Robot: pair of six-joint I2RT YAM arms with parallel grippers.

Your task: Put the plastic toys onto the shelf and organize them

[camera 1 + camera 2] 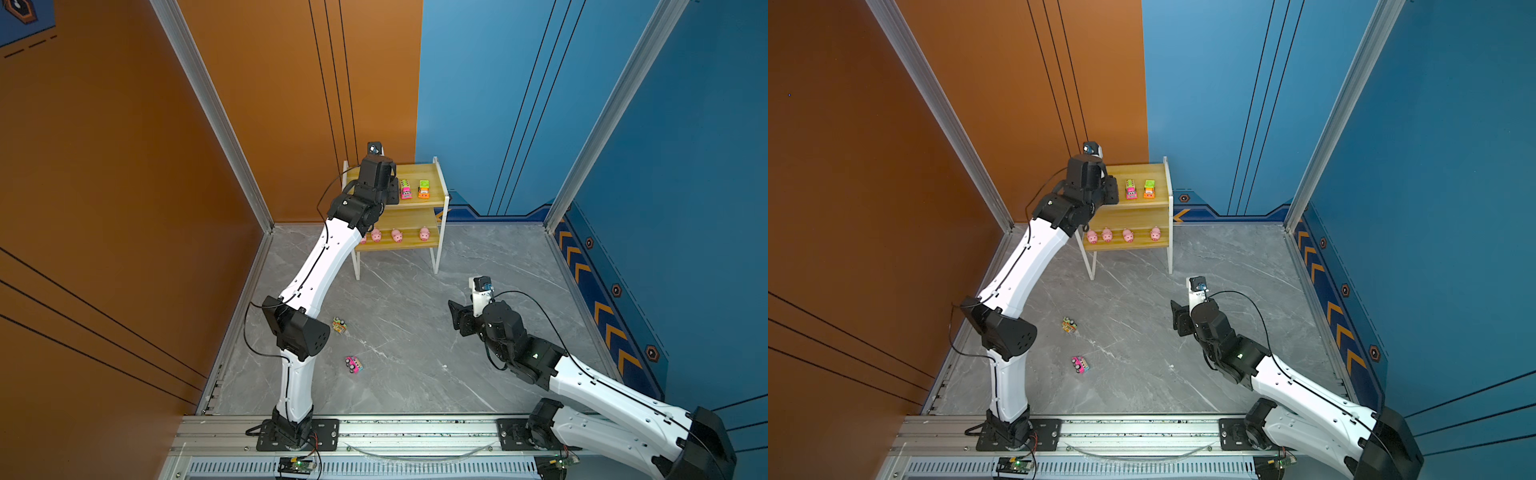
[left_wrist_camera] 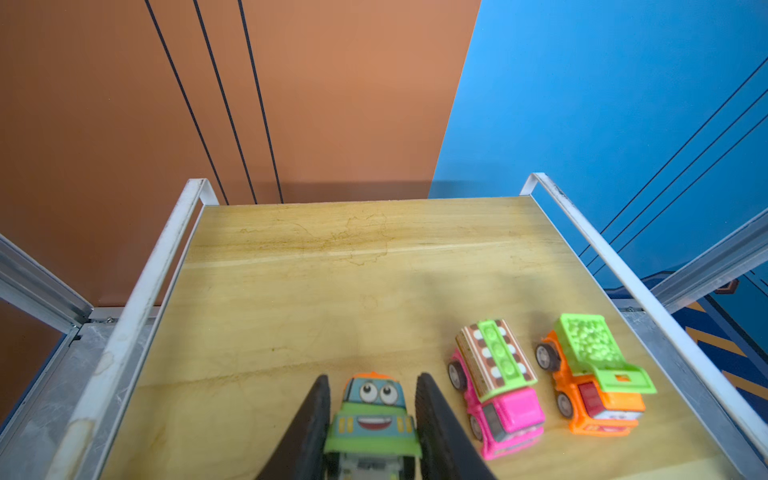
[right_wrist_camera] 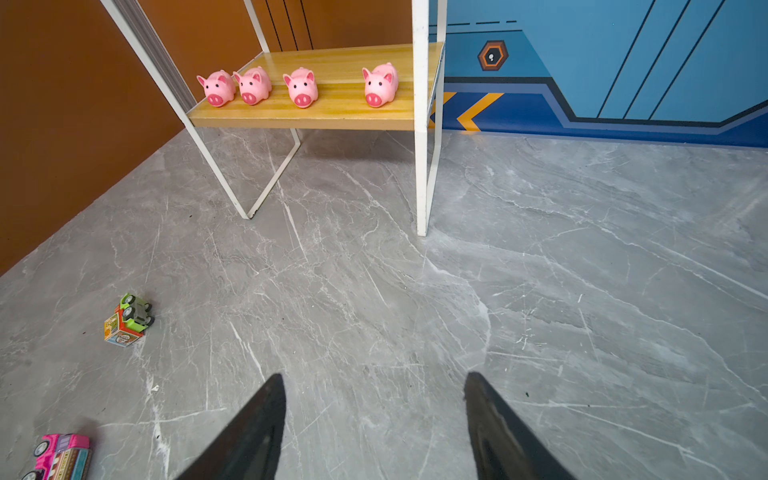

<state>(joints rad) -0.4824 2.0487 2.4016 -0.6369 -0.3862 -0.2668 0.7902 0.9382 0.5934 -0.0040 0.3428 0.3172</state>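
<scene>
Four pigs (image 3: 300, 88); five vehicles (image 2: 496, 386); one shelf (image 2: 332, 270)

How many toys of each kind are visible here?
Pink pigs: 4, on the lower shelf board.
Toy vehicles: 5; 2 on the top board, 1 in the left end effector, 2 on the floor.
Total: 9.

Pink pigs (image 3: 300, 88), yellowish shelf (image 3: 345, 62), grey veined floor (image 3: 540, 270)

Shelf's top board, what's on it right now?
A pink truck and an orange truck stand side by side on the top board. Beside them the left gripper holds a green car; whether its wheels touch the board is hidden.
</scene>
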